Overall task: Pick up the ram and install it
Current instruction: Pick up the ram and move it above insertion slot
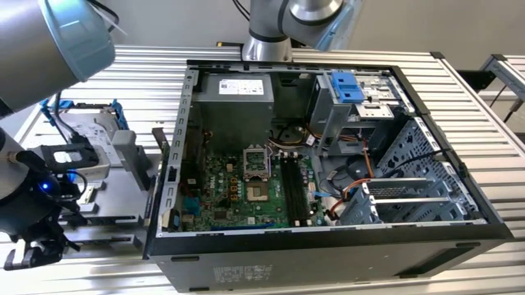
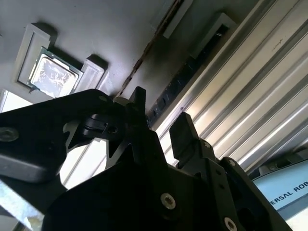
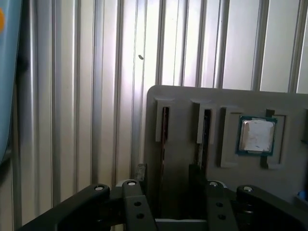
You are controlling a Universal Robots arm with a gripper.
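In the first wrist view, two thin rams stand edge-on in slots of a grey holder (image 3: 226, 98): one ram (image 3: 164, 126) and another (image 3: 206, 129). My gripper (image 3: 166, 179) is open, one finger on each side of the first ram's line, a little short of the holder and touching nothing. The second wrist view has the same open gripper (image 2: 159, 120) pointing at a brownish ram edge (image 2: 144, 52). In the exterior view the gripper (image 1: 34, 247) hangs low at the exterior view's left, beside the holder (image 1: 123, 163).
A processor chip (image 3: 257, 135) sits in a recess of the same holder. The open computer case (image 1: 328, 246) fills the middle of the ribbed metal table (image 1: 480, 135), with black memory slots (image 1: 297, 192) on its motherboard and a light-blue drive bracket (image 1: 347, 87).
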